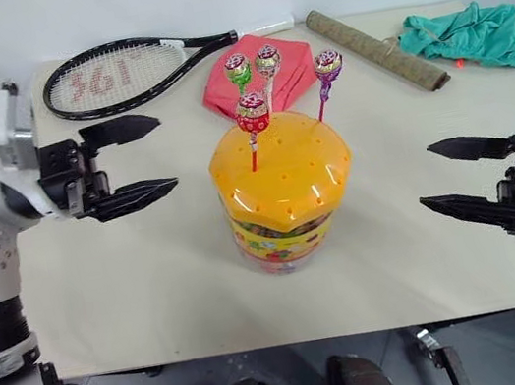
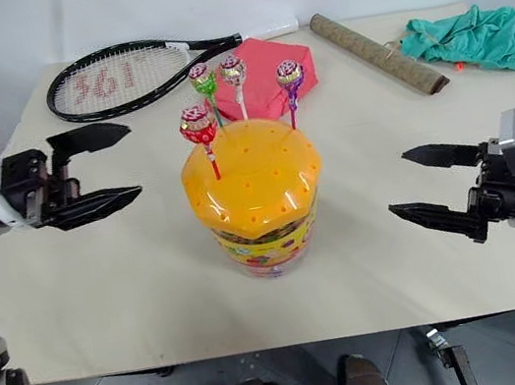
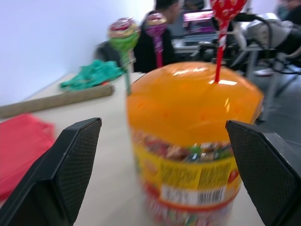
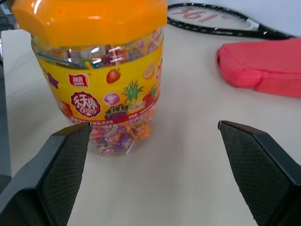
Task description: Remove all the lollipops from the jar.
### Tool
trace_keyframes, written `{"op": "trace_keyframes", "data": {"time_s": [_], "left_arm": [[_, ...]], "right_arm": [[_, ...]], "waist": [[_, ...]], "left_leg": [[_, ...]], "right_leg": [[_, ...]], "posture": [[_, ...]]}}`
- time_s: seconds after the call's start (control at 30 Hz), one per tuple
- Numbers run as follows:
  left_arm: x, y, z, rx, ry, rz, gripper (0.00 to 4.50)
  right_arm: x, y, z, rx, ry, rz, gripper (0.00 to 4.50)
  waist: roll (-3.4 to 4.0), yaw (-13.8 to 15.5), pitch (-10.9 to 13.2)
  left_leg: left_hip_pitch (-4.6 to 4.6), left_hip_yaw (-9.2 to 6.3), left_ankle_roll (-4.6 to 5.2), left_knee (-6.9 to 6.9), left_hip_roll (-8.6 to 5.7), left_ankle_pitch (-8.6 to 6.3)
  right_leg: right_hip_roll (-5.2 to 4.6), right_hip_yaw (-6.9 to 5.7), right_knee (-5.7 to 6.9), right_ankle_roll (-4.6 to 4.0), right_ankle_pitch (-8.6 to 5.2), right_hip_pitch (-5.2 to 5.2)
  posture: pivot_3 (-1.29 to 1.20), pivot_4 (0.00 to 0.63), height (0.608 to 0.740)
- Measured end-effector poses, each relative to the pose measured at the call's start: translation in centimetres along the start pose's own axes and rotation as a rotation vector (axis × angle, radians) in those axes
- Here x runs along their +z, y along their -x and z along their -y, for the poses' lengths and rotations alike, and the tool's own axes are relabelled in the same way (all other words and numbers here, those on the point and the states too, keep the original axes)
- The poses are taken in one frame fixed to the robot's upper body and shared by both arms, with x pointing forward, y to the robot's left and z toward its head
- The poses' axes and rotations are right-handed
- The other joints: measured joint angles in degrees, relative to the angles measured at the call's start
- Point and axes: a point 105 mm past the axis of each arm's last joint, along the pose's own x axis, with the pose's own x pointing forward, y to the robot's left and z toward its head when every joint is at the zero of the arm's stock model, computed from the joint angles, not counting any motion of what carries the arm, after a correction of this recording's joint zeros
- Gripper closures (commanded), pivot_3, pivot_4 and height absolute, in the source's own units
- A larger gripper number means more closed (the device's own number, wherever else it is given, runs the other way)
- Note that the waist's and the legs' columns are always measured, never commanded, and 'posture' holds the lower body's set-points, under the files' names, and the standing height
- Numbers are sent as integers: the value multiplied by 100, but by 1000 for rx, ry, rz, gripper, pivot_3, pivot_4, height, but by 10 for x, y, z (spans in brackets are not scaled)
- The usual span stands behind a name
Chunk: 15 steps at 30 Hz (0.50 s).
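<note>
The jar (image 1: pixel 284 203), a clear tub with a yellow-red label and an orange domed lid with holes, stands upright mid-table. Several lollipops stick up from the lid: a red one (image 1: pixel 252 114) in front, a green one (image 1: pixel 237 71), a pink-and-white one (image 1: pixel 267 59) and a purple one (image 1: pixel 327 65) behind. My left gripper (image 1: pixel 137 159) hovers left of the jar at lid height, pointing toward it, open and empty. My right gripper (image 1: pixel 459 177) is off to the jar's right, lower, open and empty. In the left wrist view the lid (image 3: pixel 193 96) sits between my fingers' line.
A black tennis racket (image 1: pixel 117 76) lies at the table's back left. A red cloth (image 1: pixel 262 77) is behind the jar, a cardboard tube (image 1: pixel 377 47) and a teal cloth (image 1: pixel 474 35) at the back right. The table's front edge (image 1: pixel 294 341) runs below the jar.
</note>
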Motion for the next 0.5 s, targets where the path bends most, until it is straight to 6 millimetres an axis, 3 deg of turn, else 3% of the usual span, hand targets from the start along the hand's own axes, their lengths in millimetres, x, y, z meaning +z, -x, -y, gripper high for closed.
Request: {"op": "trace_keyframes", "data": {"time_s": [0.1, 0.33, 0.5], "left_arm": [[0, -6, -2, -55, 9, -7, 0], [-14, -28, -39, 13, 83, 13, 0], [-11, -48, -44, -62, 94, 37, 0]], "right_arm": [[-2, 1, -3, -16, -3, -5, 15], [-7, 4, -9, -67, -8, 9, 15], [-5, 9, -14, -114, -9, 37, 15]], "waist": [[0, -10, 0], [-10, 70, 0], [-13, 23, 1]], "left_leg": [[1, 3, 0, 0, 0, 0], [-9, -4, 4, 16, -5, -2], [-11, -7, 4, 15, -4, -2]], "right_leg": [[1, 1, 0, 0, 0, -1], [-2, -1, 0, 3, 1, 2], [0, -6, 0, 3, 1, 1]], "posture": [[0, 150, 740], [0, 150, 740], [0, 150, 740]]}}
